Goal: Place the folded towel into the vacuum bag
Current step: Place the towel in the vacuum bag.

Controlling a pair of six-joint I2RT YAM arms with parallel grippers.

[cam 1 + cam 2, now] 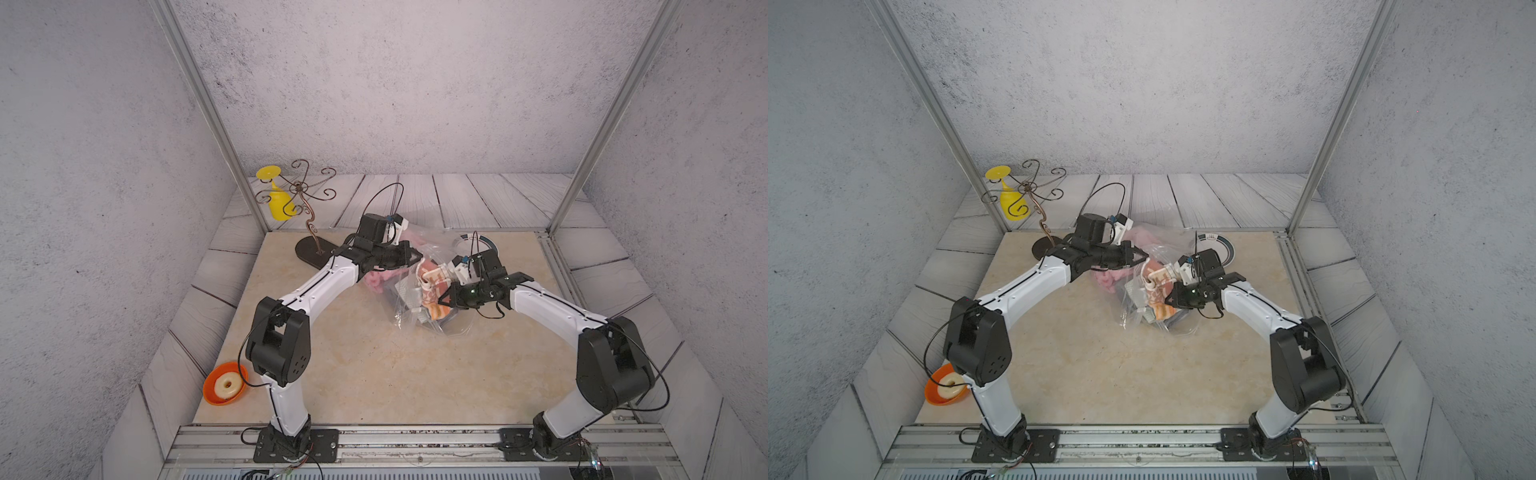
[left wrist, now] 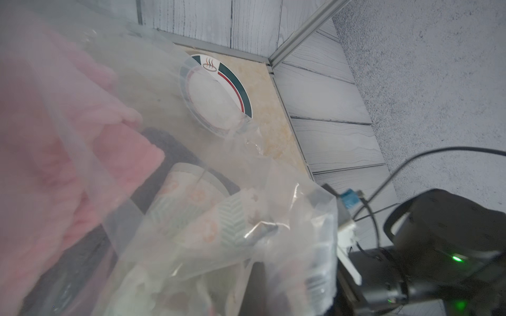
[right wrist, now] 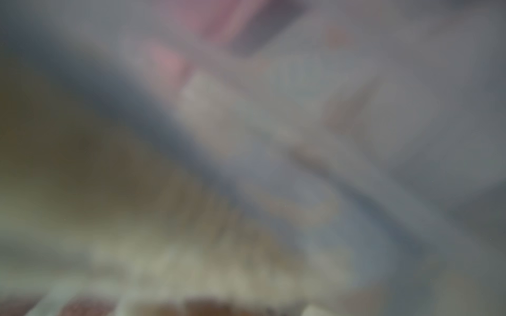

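The vacuum bag [image 1: 405, 309] [image 1: 1133, 318] lies crumpled mid-table between both arms in both top views. My left gripper [image 1: 417, 254] [image 1: 1144, 255] is shut on a pinch of its plastic at the upper edge. An orange-and-white patterned folded towel [image 1: 434, 291] [image 1: 1158, 291] sits in the bag's folds. My right gripper [image 1: 442, 297] [image 1: 1168, 298] is shut with its tips sunk in that towel. A small white clip [image 1: 424, 284] shows beside it. In the left wrist view, plastic [image 2: 273, 191] veils the towel [image 2: 197, 208] and hides the jaws. The right wrist view is all blur.
A pink fluffy cloth [image 1: 376, 283] [image 2: 54, 136] lies in the bag by the left arm. A plate [image 1: 486, 242] [image 2: 246, 98] with a green and red rim sits behind the bag. A wire stand [image 1: 309, 203] holding a yellow glass [image 1: 278, 205] stands back left. An orange bowl [image 1: 216, 374] sits front left.
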